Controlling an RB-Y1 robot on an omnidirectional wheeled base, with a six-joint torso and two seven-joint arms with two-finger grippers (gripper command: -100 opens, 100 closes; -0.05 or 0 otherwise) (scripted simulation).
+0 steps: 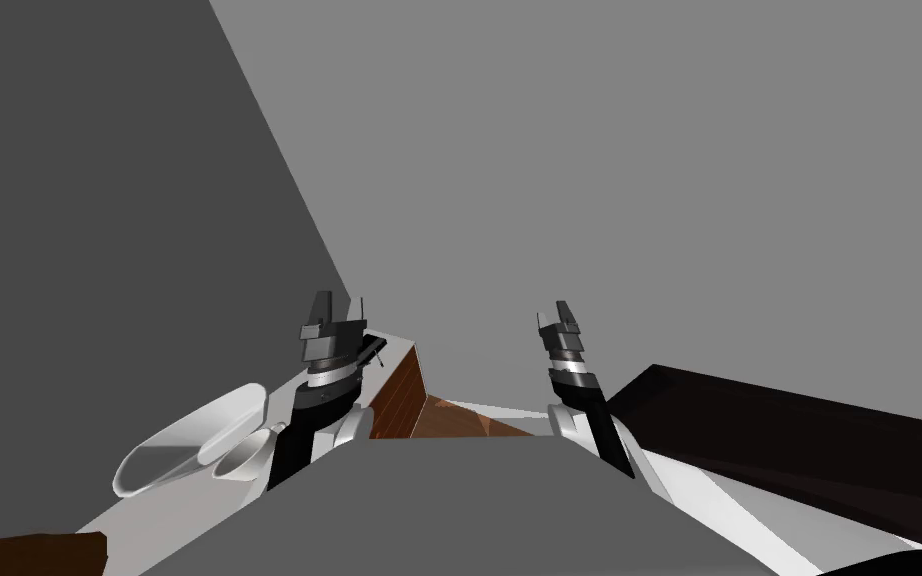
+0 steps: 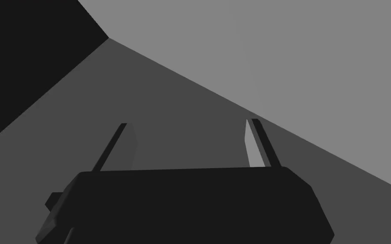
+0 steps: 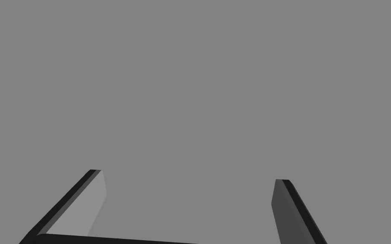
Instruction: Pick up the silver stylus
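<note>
Stands over a white tabletop (image 1: 149, 515) with a white cone-shaped thing (image 1: 189, 445) at 10 o'clock, holds left gripper (image 1: 337, 312) at 11 and right gripper (image 1: 557, 312) at 1, both spread wide and empty, and cannot tell where the silver stylus lies, beyond a thin dark sliver (image 1: 361, 303) just beside the left gripper.

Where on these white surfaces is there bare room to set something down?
Bare: the white strip between the right arm and the dark slab. Crowded: the left side, with two white vessels beside the left arm, and a small dark item and brown panel by the left gripper.
</note>
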